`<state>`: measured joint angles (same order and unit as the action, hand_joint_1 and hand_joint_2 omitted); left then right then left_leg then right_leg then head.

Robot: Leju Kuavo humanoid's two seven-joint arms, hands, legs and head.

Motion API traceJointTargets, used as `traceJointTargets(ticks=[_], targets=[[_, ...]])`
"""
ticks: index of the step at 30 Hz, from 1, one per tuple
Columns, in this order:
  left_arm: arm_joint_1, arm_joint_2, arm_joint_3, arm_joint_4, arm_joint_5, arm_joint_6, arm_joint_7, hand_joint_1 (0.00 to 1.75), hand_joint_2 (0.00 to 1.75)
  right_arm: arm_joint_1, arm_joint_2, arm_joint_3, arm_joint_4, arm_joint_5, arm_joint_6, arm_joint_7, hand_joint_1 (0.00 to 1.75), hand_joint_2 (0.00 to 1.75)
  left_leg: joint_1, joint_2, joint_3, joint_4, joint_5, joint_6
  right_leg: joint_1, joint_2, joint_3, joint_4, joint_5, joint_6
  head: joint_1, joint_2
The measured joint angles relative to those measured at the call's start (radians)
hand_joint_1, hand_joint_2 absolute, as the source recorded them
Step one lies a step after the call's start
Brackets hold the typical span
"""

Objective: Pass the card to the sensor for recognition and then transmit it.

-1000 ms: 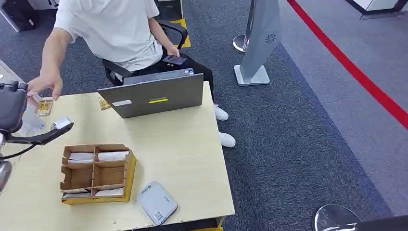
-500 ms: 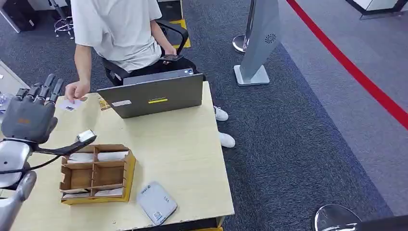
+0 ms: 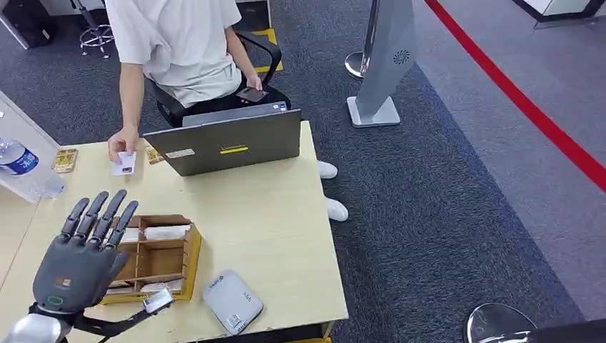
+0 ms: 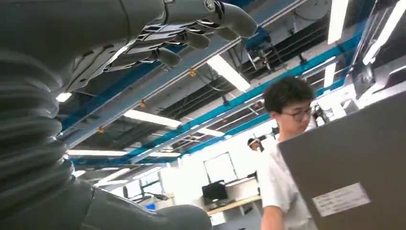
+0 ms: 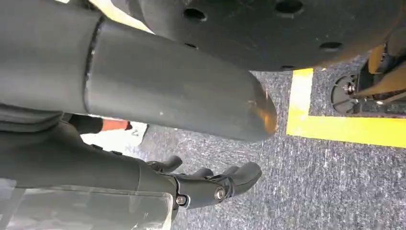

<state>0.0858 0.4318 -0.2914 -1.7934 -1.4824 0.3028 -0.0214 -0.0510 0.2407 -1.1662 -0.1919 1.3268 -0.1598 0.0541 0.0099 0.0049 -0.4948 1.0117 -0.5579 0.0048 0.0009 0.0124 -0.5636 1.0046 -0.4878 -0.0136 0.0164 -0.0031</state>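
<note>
My left hand [image 3: 78, 264] hovers over the near left part of the table, its back toward me, fingers spread and holding nothing; in the left wrist view its fingers [image 4: 191, 28] and thumb stand apart with only ceiling between them. A person's hand [image 3: 121, 143] rests on a white card [image 3: 124, 163] lying on the table beside the laptop. The grey-white card sensor [image 3: 232, 301] lies near the table's front edge, to the right of my left hand. My right hand [image 5: 210, 184] hangs over the carpet, fingers loosely bent and empty.
A cardboard divider box [image 3: 187, 257] with white cards stands between my left hand and the sensor. A grey laptop [image 3: 229, 141] stands at the far edge, the seated person behind it. A water bottle [image 3: 18, 158] and a small yellow packet [image 3: 64, 160] sit far left.
My left hand has drawn back from the table's far left toward the near edge, empty. The person has carried the white card to the table beside the laptop.
</note>
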Motion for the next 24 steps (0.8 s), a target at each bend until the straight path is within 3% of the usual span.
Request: traceJointTargets(ticks=[9, 16, 24], targets=[[0.157, -0.01, 0.002, -0.054, 0.011, 0.045, 0.013, 0.0, 1.75, 0.0, 0.0, -0.023, 0.0, -0.012, 0.0, -0.02, 0.0, 0.0, 0.0, -0.002, 0.0, 0.0, 0.0, 0.0, 0.0, -0.002, 0.0, 0.0, 0.0, 0.0, 0.0, 0.0], [0.178, -0.011, 0.006, -0.029, 0.084, -0.043, 0.069, 0.0, 1.75, -0.001, 0.0, -0.03, 0.0, -0.013, -0.008, -0.014, 0.0, 0.0, 0.0, -0.002, 0.0, 0.0, 0.0, 0.0, 0.0, -0.003, 0.0, 0.0, 0.0, 0.0, 0.0, 0.0], [0.172, -0.021, 0.031, 0.029, 0.109, -0.096, 0.087, 0.0, 1.75, -0.002, 0.0, -0.037, 0.0, -0.011, -0.014, -0.01, 0.0, 0.0, 0.0, -0.002, 0.0, 0.0, 0.0, 0.0, 0.0, -0.003, 0.0, 0.0, 0.0, 0.0, 0.0, 0.0]])
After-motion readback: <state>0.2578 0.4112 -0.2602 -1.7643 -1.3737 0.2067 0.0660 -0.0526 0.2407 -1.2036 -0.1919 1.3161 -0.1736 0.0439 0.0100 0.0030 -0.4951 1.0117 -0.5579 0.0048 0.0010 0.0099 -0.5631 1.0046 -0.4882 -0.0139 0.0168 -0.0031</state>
